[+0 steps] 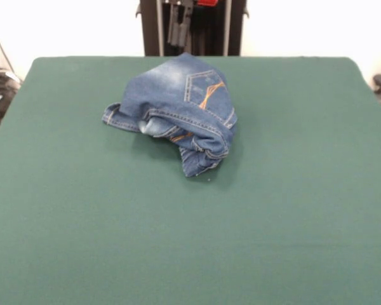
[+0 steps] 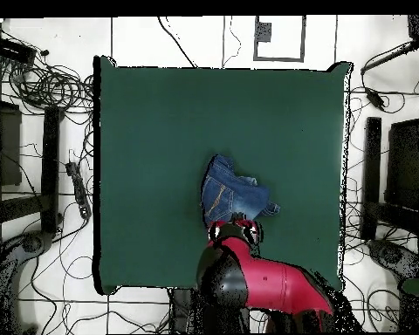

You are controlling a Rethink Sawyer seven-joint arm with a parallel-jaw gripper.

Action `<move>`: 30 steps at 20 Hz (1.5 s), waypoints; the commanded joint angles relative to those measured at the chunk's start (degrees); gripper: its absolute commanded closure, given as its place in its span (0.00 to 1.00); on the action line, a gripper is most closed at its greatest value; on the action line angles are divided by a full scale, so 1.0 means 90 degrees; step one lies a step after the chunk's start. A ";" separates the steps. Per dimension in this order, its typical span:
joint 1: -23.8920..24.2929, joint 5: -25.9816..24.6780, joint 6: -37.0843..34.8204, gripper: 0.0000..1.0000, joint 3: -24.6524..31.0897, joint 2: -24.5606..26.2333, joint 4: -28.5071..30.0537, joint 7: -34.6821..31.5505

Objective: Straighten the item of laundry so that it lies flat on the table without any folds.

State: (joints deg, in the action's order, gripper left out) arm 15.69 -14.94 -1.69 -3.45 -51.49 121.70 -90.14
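Front view: we see the jeans (image 1: 176, 111) bunched in a crumpled heap on the far middle of the green table (image 1: 190, 229), legs folded under. Overhead, the red arm (image 2: 265, 283) hangs just beside them; the gripper is shut.

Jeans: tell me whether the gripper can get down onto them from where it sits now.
Probably yes. The jeans lie bunched on the table with nothing on or beside them, and overhead the red arm sits right at their near edge. The gripper hangs drawn back above.
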 commanded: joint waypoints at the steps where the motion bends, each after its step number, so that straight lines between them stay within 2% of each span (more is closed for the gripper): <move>1: 0.0322 0.0014 -0.2262 1.00 0.0435 -0.0131 -0.0148 0.0139; 13: 0.0381 -0.0338 -0.2037 1.00 0.0483 -0.0202 -0.0001 -0.0201; 22: 0.0845 -0.0517 -0.1601 1.00 0.0877 0.0213 -0.0067 -0.0147; 30: 0.0753 -0.0567 -0.1315 1.00 0.0814 0.0437 -0.0147 -0.0502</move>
State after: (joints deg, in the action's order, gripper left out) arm 23.89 -18.48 -16.94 -2.61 -51.55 121.67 -90.14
